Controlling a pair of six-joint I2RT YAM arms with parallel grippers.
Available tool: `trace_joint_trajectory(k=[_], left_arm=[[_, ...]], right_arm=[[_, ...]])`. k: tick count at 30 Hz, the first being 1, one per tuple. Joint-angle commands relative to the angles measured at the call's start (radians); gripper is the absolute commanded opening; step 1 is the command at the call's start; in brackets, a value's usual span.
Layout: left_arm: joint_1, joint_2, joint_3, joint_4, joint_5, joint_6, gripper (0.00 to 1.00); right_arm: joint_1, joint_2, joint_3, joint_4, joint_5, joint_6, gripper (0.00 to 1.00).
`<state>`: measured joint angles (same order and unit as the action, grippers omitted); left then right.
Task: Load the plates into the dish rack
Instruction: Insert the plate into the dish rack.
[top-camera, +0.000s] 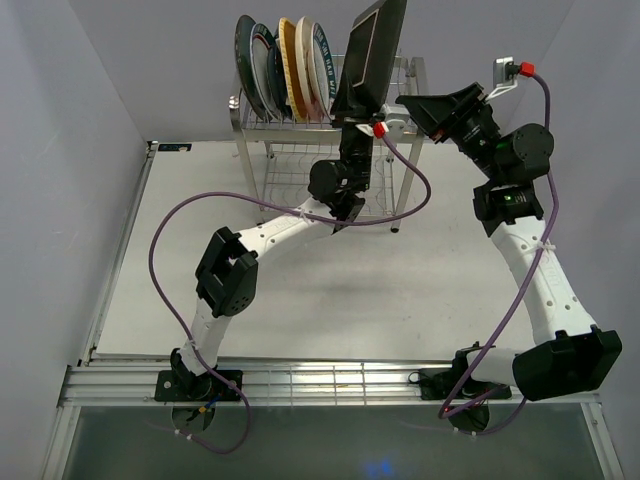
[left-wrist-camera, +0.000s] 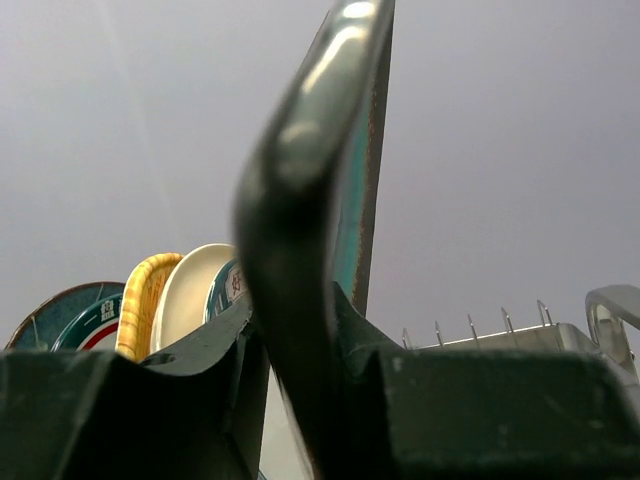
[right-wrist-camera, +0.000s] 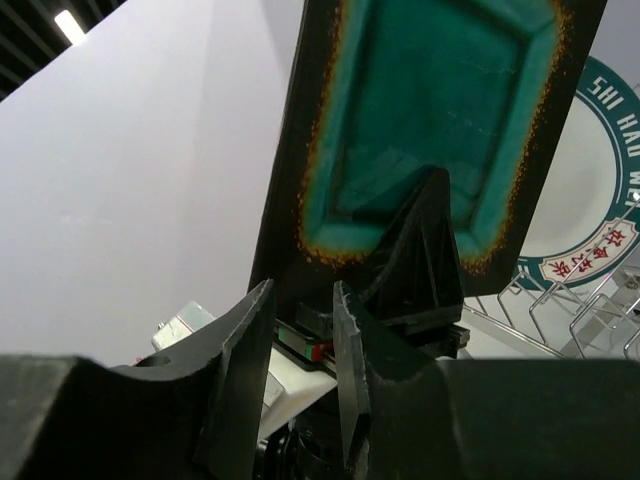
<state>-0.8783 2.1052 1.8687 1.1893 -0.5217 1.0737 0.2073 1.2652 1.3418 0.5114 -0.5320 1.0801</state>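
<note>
The dish rack (top-camera: 243, 140) stands on the surface (top-camera: 400, 300) at upper centre of the top view. A row of plates (top-camera: 285, 70) stands on edge in its upper tier, frame left. Right of them the square plate (top-camera: 370, 55) is upright above the left gripper (top-camera: 354, 118), with the right gripper (top-camera: 408, 103) just beside it.

Lab booth, white walls (top-camera: 60, 150), table-bolted robot arms (top-camera: 262, 236)

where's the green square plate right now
In the top view the green square plate stands on edge over the right half of the dish rack, gripped by the left arm's jaws, just right of the racked plates.
</note>
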Motion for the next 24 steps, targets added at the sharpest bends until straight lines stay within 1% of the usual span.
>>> trace_joint_trajectory(k=[1,3,7,9,13,19,24], left_arm=[[0.053,-0.088,0.098,0.443,-0.009,0.040,0.00],[0.053,-0.093,0.098,0.438,-0.009,0.034,0.00],[0.055,-0.103,0.099,0.406,-0.021,0.006,0.00],[0.055,-0.108,0.107,0.370,-0.029,-0.014,0.00],[0.055,-0.114,0.110,0.354,-0.035,-0.027,0.00],[0.055,-0.148,0.101,0.306,-0.035,-0.083,0.00],[0.052,-0.175,0.113,0.247,-0.018,-0.116,0.00]], right_arm=[[0.004,-0.021,0.003,0.010,-0.054,-0.017,0.36],[0.004,-0.027,-0.004,0.012,-0.051,-0.029,0.40],[0.004,-0.067,-0.033,0.007,-0.023,-0.083,0.53],[0.003,-0.088,-0.047,-0.004,0.010,-0.111,0.56],[-0.005,-0.147,-0.072,-0.037,0.076,-0.213,0.60],[-0.014,-0.223,-0.108,-0.068,0.191,-0.333,0.61],[-0.022,-0.286,-0.188,-0.068,0.294,-0.414,0.62]])
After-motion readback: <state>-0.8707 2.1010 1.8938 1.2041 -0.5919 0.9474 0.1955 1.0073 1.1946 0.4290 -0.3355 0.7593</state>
